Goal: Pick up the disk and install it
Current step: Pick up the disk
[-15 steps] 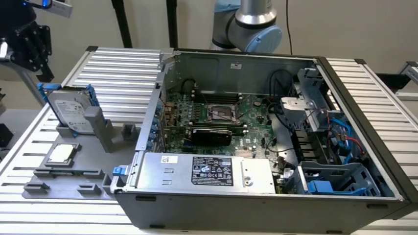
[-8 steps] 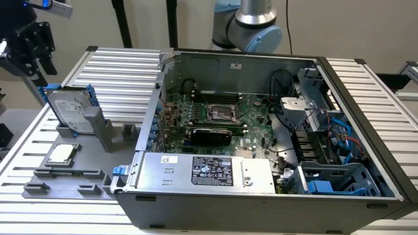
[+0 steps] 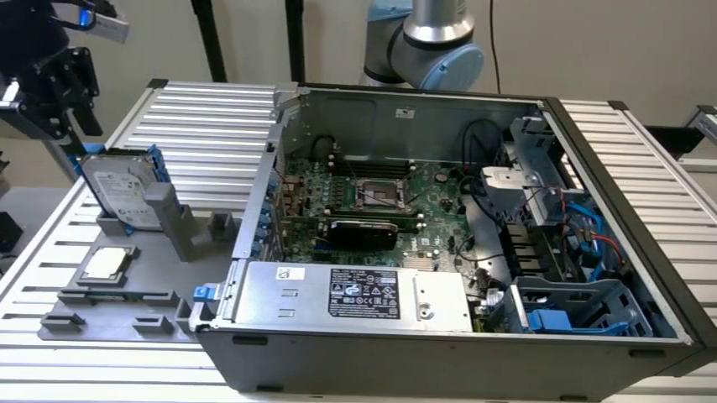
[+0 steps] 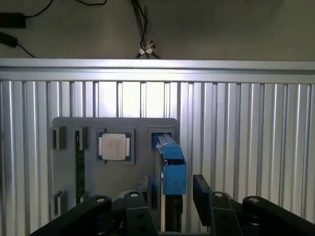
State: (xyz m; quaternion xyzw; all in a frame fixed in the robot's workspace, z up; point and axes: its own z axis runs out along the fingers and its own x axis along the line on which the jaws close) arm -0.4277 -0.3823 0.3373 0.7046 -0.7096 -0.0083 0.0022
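Exterior view: gripper (image 3: 54, 92) is hovering above the disk (image 3: 117, 189), which is standing on edge in the grey holder (image 3: 168, 227), beside the open computer case (image 3: 448, 109).

Wrist view: fingers (image 4: 202, 189) are standing apart, straddling the blue rail (image 4: 172, 169), not touching it.

Judgement: the disk is likely rigid, fairly heavy and shock-sensitive; clamp its flat faces.

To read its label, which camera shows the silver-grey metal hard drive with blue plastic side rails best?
The exterior view: the silver-grey hard drive stands upright in its grey holder, white label facing the camera. The wrist view sees it edge-on, showing a blue rail.
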